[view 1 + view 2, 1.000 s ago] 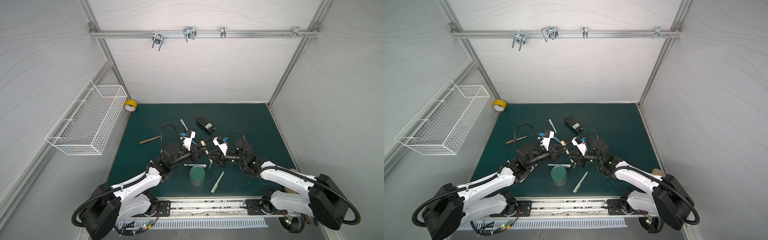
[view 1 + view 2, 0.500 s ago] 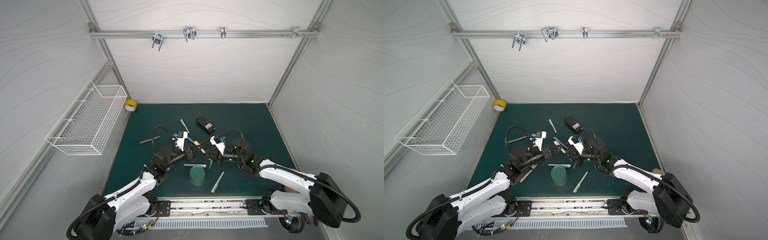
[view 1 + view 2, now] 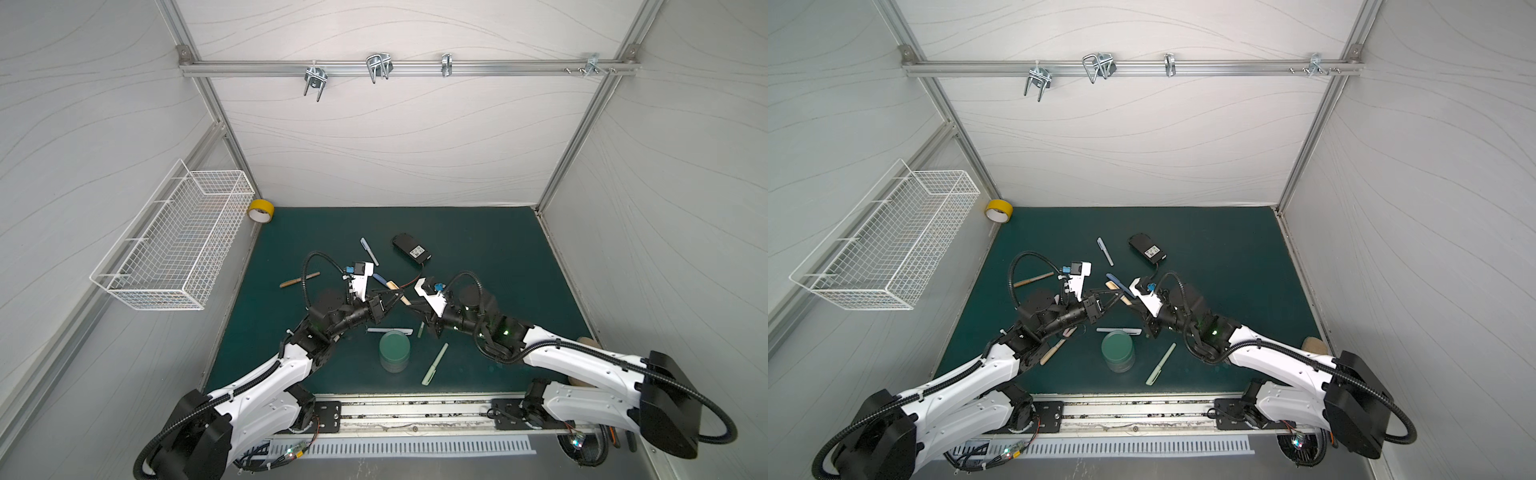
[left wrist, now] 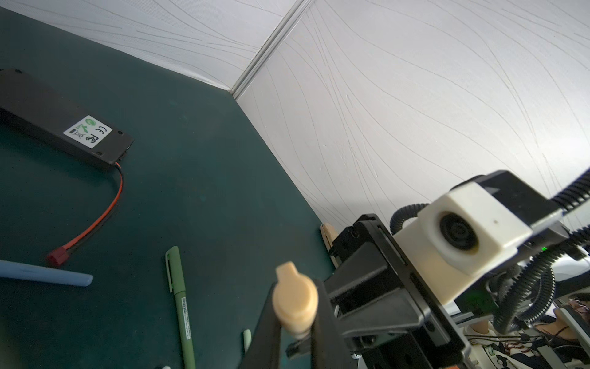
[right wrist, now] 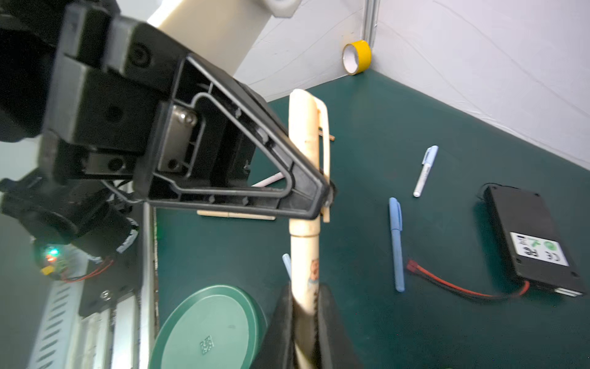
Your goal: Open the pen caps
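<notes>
At the mat's near edge, around 6 o'clock, a green dish (image 3: 394, 348) and a green pen (image 3: 434, 364) lay flat. Above centre, the right gripper (image 5: 305, 303) was clamped on the tan pen (image 5: 303, 255), whose lower barrel was hidden between the fingers. The left gripper (image 4: 295, 322) pinched the tan cap (image 5: 305, 127), seated on the barrel. Both top views barely showed that pen. Toward 12 o'clock lay the battery pack (image 3: 411, 249), and bare mat (image 3: 498, 257) opened toward 2 o'clock.
</notes>
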### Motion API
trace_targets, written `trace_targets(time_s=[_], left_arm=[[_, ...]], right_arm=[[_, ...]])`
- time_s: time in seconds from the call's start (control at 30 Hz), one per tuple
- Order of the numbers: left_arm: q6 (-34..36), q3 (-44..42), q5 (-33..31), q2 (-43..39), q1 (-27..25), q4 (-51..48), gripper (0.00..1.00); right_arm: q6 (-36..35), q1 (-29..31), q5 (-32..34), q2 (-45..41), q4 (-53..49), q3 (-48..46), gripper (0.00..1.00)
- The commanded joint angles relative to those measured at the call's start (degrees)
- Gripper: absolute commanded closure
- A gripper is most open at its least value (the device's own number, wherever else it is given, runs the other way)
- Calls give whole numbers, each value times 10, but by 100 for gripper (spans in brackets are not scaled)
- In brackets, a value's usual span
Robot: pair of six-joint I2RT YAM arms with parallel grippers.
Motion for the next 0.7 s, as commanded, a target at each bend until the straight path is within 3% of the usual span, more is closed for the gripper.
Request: trace_targets(time_s=[0.0, 0.07, 0.23, 0.37, 0.5, 0.57, 0.67], left_arm=[[9, 1, -88, -13, 34, 34, 100], [9, 1, -89, -15, 34, 34, 100], [9, 0, -88, -17, 37, 35, 100], [8, 0, -86, -17, 39, 35, 100], [7, -1, -85, -18, 41, 35, 100], [6, 0, -85, -18, 41, 35, 100], [4, 0, -85, -19, 42, 35, 100]], right_arm=[[-32, 4, 99, -22, -77, -15, 100], [-26, -5, 50, -29, -79, -18, 100], [16, -99, -212, -30, -56, -31, 100], [34, -135, -287, -19, -52, -29, 100], [20, -132, -271, -14, -63, -26, 100], [-4, -107, -191, -22, -80, -25, 100], [-62, -29, -6, -30, -93, -25, 100]])
